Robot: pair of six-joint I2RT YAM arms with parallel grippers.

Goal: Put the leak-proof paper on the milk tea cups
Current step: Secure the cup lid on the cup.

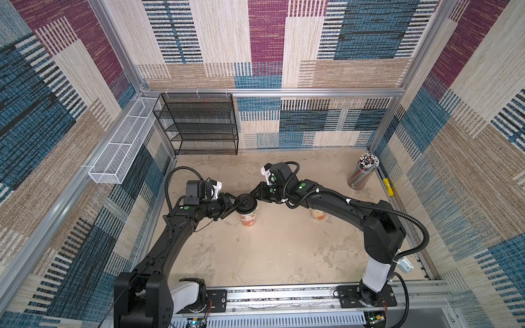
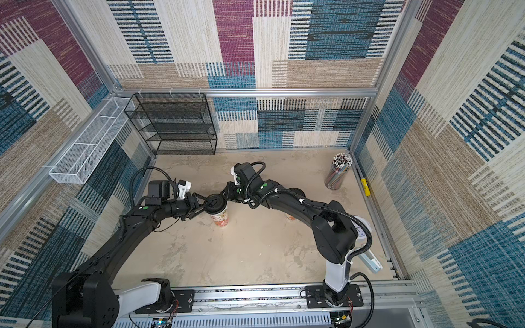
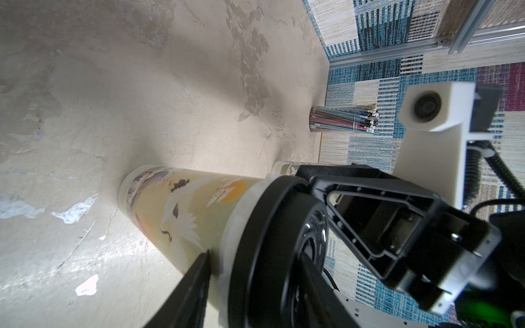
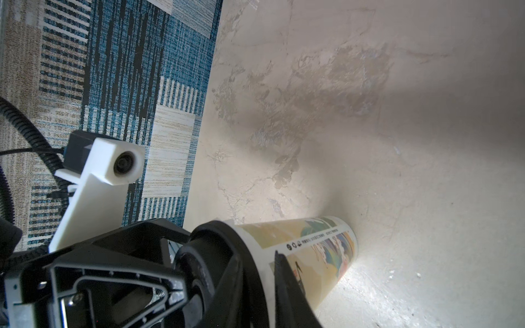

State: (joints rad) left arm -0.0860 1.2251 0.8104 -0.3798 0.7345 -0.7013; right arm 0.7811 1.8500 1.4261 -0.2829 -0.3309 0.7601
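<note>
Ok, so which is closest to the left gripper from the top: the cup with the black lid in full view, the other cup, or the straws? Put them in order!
Seen in a top view, from the left gripper:
1. Cup with the lid in full view: right at its jaws, which pinch the lid.
2. Other cup: off to the right, partly hidden.
3. Straws: farthest, in the back right corner.

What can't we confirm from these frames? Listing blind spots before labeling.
- Second cup: mostly hidden under the right arm in both top views, black lid just showing in the top right one; film there unknown.
- First cup: black lid covers its mouth; film shows only as a whitish band in the left wrist view, far side hidden.
- Left gripper, right gripper: fingertips at the lid's rim in the wrist views, tiny in top views; clamped or just touching unclear.
</note>
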